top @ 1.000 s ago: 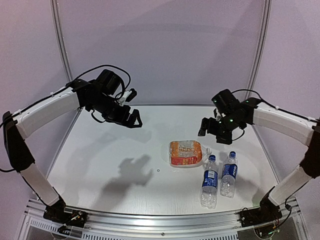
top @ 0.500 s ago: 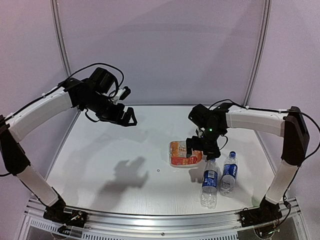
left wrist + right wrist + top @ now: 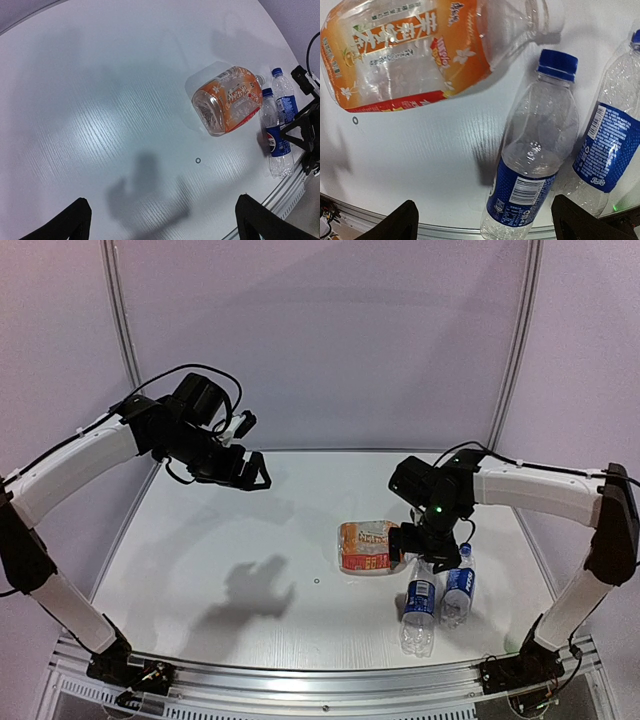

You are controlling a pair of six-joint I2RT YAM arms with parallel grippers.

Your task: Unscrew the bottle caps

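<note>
A squat orange-labelled bottle (image 3: 372, 547) lies on its side; its whitish cap (image 3: 553, 18) points towards the two slim blue-labelled bottles. These lie on their sides, one on the left (image 3: 419, 608) and one on the right (image 3: 458, 592). My right gripper (image 3: 426, 548) hovers open just above the left slim bottle (image 3: 535, 165), whose blue cap (image 3: 558, 64) shows in the right wrist view. The right bottle's blue cap (image 3: 465, 549) is visible beside the gripper. My left gripper (image 3: 252, 472) is open and empty, high over the table's far left. The left wrist view shows the orange bottle (image 3: 227, 100) and both blue caps (image 3: 267, 92), (image 3: 276, 72).
A small ring mark (image 3: 316, 581) lies on the white table left of the orange bottle. The table's metal front rail (image 3: 320, 680) runs just in front of the slim bottles' near side. Curved pale walls enclose the back.
My right gripper moved from over the orange bottle towards the right and nearer, over the left slim bottle. The left arm shifted slightly. The bottles did not move.
</note>
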